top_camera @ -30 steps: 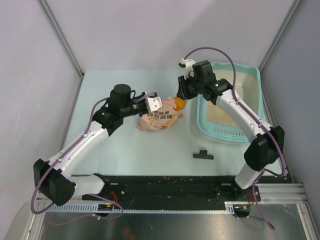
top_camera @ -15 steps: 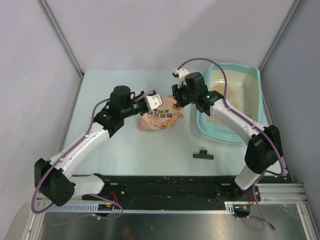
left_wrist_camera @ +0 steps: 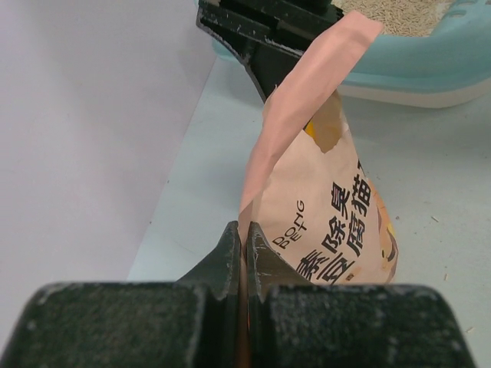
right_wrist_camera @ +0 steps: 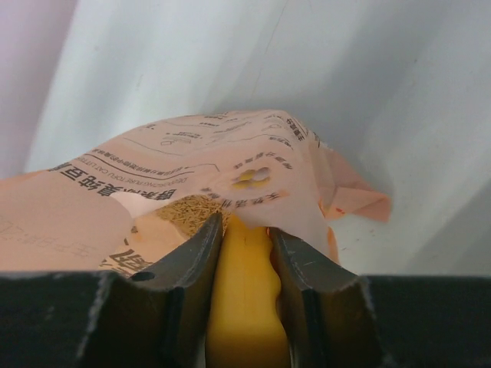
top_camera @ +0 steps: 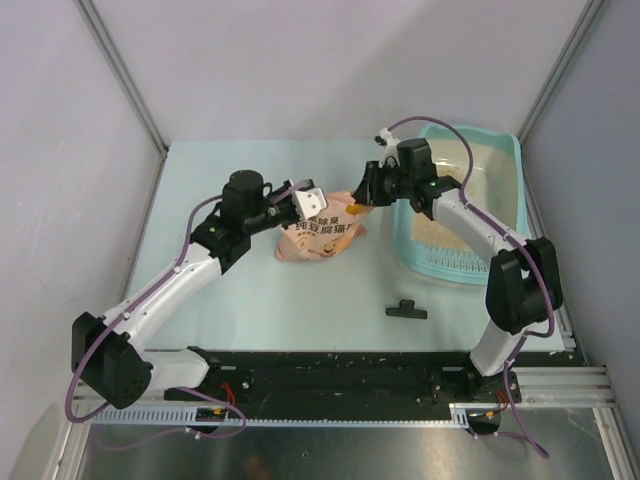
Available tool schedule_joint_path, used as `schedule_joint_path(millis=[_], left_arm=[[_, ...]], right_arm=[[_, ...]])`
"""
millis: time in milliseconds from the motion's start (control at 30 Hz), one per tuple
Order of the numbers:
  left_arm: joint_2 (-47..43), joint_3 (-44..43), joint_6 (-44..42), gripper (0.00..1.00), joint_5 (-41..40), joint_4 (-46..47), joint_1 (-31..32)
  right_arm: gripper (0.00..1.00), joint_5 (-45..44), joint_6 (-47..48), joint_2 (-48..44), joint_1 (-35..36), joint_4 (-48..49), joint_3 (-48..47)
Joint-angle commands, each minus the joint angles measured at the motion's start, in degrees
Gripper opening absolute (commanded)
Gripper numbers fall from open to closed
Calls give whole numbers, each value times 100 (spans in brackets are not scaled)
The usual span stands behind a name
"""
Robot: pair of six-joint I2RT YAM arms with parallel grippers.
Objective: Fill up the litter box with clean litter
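Change: the right arm, which was already beside the bag mouth a second ago, has been lowered and turned there.
Meaning: a further scoop load is judged to be under way, so filling is only partly done.
Litter box: the large light-teal rectangular plastic tray [top_camera: 450, 265] is set at the counter's [top_camera: 220, 160] far right, with its slotted grille end nearest the arm bases.
Clean litter: fine pale beige granules [top_camera: 492, 165] already lie in the tray, and more is seen inside the bag.
Left fingers [left_wrist_camera: 232, 249]: pressed fully together on the upper edge of the pink-orange printed soft bag [left_wrist_camera: 337, 215], which is held up and open.
Right fingers [right_wrist_camera: 201, 249]: partly closed around the handle of the orange plastic scoop [right_wrist_camera: 244, 299], whose bowl is hidden in the bag mouth.
Writing: large black Chinese characters are printed on the bag, apparently including 除臭 and 豆腐猫. Small Latin letters beside them possibly read "DONG PET".
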State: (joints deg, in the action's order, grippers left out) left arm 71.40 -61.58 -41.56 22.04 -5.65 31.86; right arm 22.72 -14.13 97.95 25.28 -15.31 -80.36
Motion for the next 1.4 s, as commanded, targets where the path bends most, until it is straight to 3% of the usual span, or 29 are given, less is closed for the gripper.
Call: schedule_joint_path(millis=[0, 267, 533, 700, 1100, 1367], left_arm=[[-30, -389, -141, 0, 231, 1084, 137], [85, -574, -599, 0, 99, 890, 207], [112, -601, -617, 0, -95, 811, 330], [85, -548, -634, 0, -121, 785, 339], [173, -741, -783, 0, -288, 706, 348], [235, -891, -889, 0, -323, 609, 365]], right_arm=[[0, 1603, -1293, 189, -347, 238, 108], [0, 2789, -2128, 426, -620, 1397, 423], [0, 2686, -3269, 374, -1042, 2471, 627], [0, 2263, -3754, 242, -1481, 1971, 627], [0, 3431, -4106, 286, -1947, 2779, 627], [0, 3731, -4265, 224, -2220, 3007, 793]])
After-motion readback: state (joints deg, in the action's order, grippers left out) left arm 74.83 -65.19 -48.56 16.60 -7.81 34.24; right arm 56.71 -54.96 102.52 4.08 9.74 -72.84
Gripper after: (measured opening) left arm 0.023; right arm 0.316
